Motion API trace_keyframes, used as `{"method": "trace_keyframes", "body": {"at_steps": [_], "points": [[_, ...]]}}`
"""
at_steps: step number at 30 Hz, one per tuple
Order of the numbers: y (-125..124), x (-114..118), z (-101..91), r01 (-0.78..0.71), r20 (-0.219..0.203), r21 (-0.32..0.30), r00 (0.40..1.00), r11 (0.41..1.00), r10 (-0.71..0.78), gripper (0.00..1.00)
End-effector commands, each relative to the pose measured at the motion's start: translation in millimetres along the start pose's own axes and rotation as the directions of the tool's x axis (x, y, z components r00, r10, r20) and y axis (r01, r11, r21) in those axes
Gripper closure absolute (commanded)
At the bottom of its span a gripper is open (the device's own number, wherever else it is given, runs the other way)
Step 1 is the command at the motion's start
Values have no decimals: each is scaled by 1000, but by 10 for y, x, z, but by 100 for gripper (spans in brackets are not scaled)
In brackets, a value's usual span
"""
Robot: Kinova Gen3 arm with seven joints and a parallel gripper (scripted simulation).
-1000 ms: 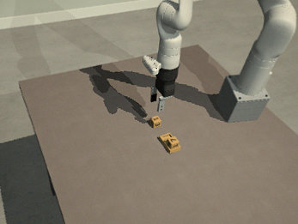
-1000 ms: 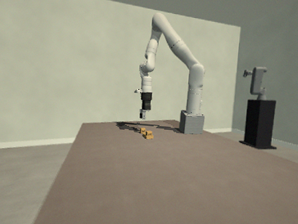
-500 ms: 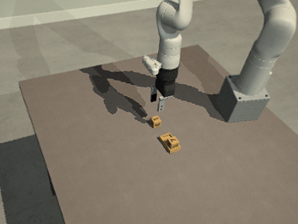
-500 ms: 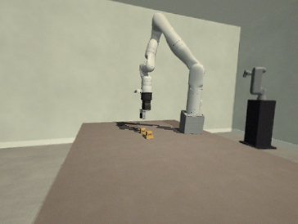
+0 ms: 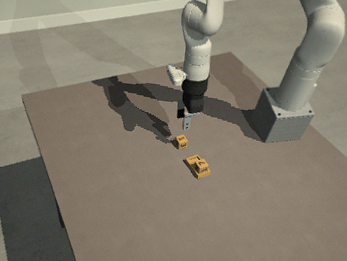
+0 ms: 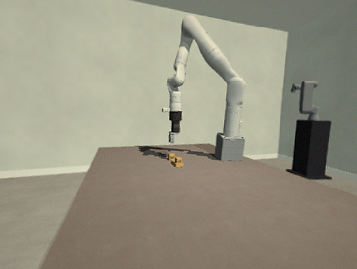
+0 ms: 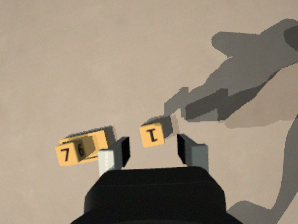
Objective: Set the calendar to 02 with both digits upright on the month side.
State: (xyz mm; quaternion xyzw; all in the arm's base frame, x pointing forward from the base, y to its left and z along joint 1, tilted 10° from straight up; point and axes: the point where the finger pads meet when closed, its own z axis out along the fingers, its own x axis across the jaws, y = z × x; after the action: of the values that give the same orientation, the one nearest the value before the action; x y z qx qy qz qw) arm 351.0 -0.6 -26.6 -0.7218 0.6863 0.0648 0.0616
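Observation:
A small orange cube lies loose on the brown table, apart from the tray; in the wrist view its top face shows a 1. The orange tray lies a short way to the cube's front right, with a second cube in it. In the wrist view the tray is left of the fingers, and a 7 shows on top at its left end. My gripper hangs open and empty a little above the loose cube, fingers pointing down. In the wrist view the fingers stand wide, with the loose cube below and between them.
The arm's grey base stands at the table's back right. A dark pedestal with a second, small robot arm stands off the table to the right. The arm's shadow falls on the table left of the cube.

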Motion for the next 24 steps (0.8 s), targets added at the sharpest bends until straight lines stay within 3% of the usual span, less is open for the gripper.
{"method": "trace_keyframes", "body": {"at_steps": [1, 6, 8, 11, 15, 23, 24], "points": [[-19, -7, 0, -100, -4, -1, 995, 995, 100, 0], [1, -19, 25, -319, -4, -12, 948, 948, 319, 0], [1, -19, 25, -319, -4, -12, 948, 948, 319, 0], [6, -24, 36, -463, -5, -14, 886, 886, 463, 0], [-20, -31, 35, -646, 0, -7, 764, 763, 646, 0], [-31, -31, 42, -893, 8, 3, 450, 450, 893, 0], [-31, -31, 42, -893, 8, 3, 450, 450, 893, 0]]}}
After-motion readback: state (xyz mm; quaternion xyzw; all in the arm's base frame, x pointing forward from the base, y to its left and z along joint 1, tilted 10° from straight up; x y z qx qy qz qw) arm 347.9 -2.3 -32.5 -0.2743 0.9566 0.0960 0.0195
